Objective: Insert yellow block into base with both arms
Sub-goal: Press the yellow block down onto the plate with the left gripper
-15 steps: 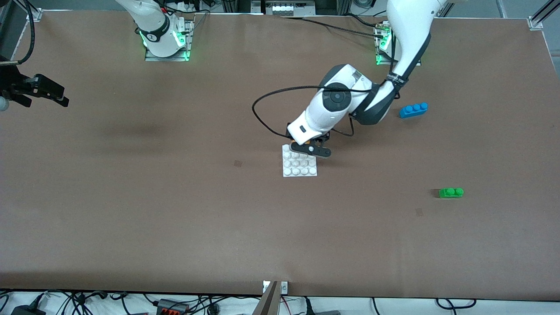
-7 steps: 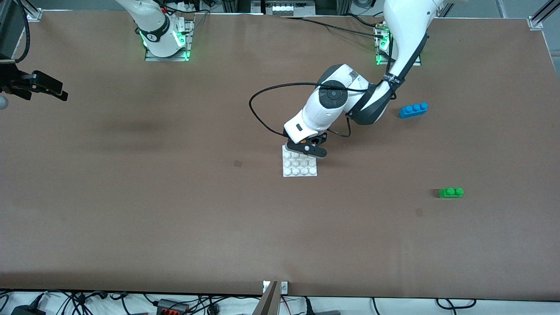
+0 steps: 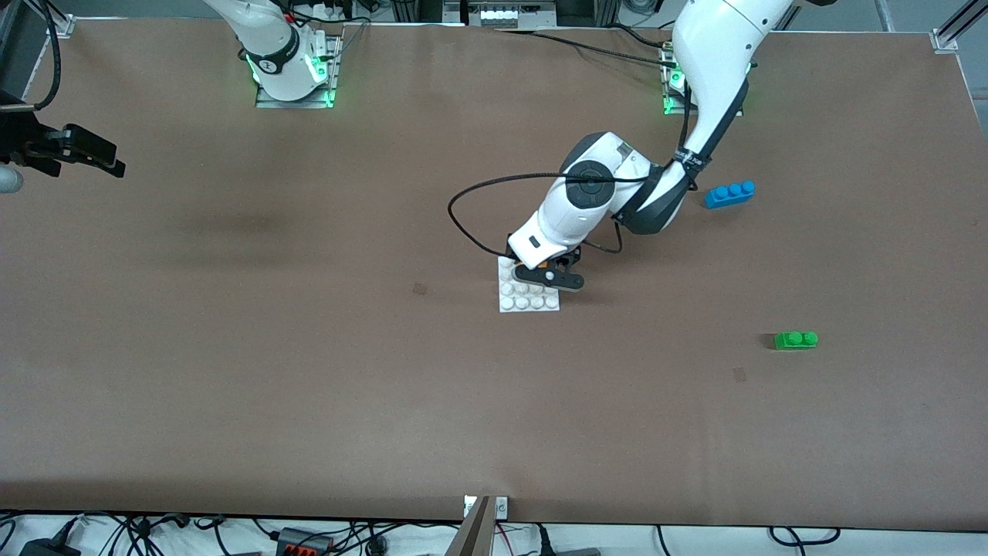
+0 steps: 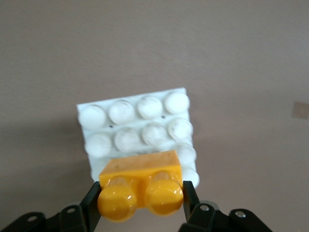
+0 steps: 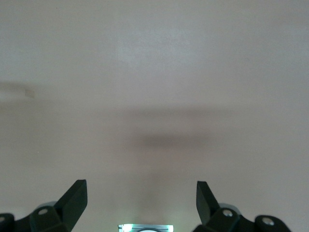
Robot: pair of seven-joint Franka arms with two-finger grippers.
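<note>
My left gripper (image 4: 140,193) is shut on the yellow block (image 4: 140,186), with a black finger (image 4: 91,200) at each short end and the two studs toward the wrist camera. It holds the block low over the edge of the white studded base (image 4: 135,121); I cannot tell whether block and base touch. In the front view the left gripper (image 3: 549,276) covers the base's (image 3: 529,300) rows nearest the robots, and the block is almost hidden. My right gripper (image 3: 85,154) waits open and empty over bare table at the right arm's end; its wrist view shows the right gripper (image 5: 141,193) over brown tabletop.
A blue three-stud brick (image 3: 730,194) lies near the left arm's base. A green two-stud brick (image 3: 796,340) lies nearer the front camera, toward the left arm's end. A black cable (image 3: 471,208) loops out from the left wrist above the table.
The left gripper with the yellow block has come down and a little farther over the base. The right gripper has barely shifted.
</note>
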